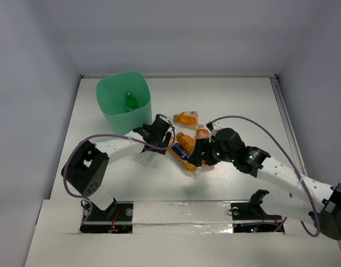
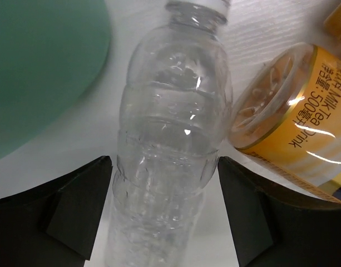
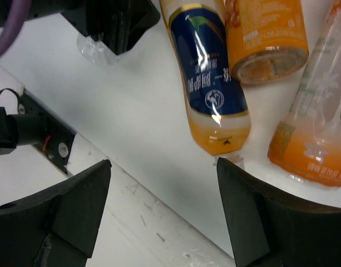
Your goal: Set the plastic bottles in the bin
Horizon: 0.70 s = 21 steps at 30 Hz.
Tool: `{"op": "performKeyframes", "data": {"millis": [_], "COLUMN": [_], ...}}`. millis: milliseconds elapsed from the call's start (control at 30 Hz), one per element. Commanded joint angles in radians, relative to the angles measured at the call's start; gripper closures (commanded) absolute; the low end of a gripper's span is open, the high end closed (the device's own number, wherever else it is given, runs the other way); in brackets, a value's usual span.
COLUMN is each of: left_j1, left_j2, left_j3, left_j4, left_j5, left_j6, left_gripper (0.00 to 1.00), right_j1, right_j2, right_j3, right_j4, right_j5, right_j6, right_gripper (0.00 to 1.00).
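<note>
Left gripper (image 2: 163, 164), spread, straddles a clear bottle (image 2: 176, 100), likely light, crushable, slippery: pinch its ribbed waist; right gripper (image 3: 163, 164) likewise spread.

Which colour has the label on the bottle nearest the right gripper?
Dark blue, on the bottle; the right wrist view shows it best.

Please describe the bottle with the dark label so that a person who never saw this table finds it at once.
Start at the green bin at the table's far left; right of it lies a cluster of bottles. At the cluster's near edge one bottle lies on its side. It alone wears a dark blue label; its neighbours have orange labels or are clear.
</note>
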Motion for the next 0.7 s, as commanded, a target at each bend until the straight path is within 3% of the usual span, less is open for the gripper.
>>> {"op": "performKeyframes", "data": {"millis": [0,233,400,533,667], "left_j1": [0.006,0.006,0.006,0.006,0.006], "left_j2": [0.006,-0.116,-0.32,-0.519,-0.615], "left_j3": [0.025,-0.05,-0.05,0.023,0.167], "left_j4": [-0.03,-0.076,-0.126,-0.204,-0.255], "left_j5": [0.073,0.124,0.185,0.208,0.21], "left_j6": [-0.05,-0.16,-0.224,-0.251,-0.252], "left_gripper": [0.26,0.42,0.47,0.49,0.49], "right_j1": [0.008,0.008,0.017,0.017,0.027], "right_j2": [0.092,0.3,0.454,0.547,0.658], "right_j3": [0.11,0.251,0.352,0.433,0.507], "right_j4": [0.031,0.003,-0.041,-0.069,-0.112], "right_j5": [0.031,0.051,0.06,0.082,0.131], "right_j6": [-0.091,-0.153,-0.188,-0.212,-0.237], "right_gripper": [0.18,0.18,0.28,0.3,0.29]}}
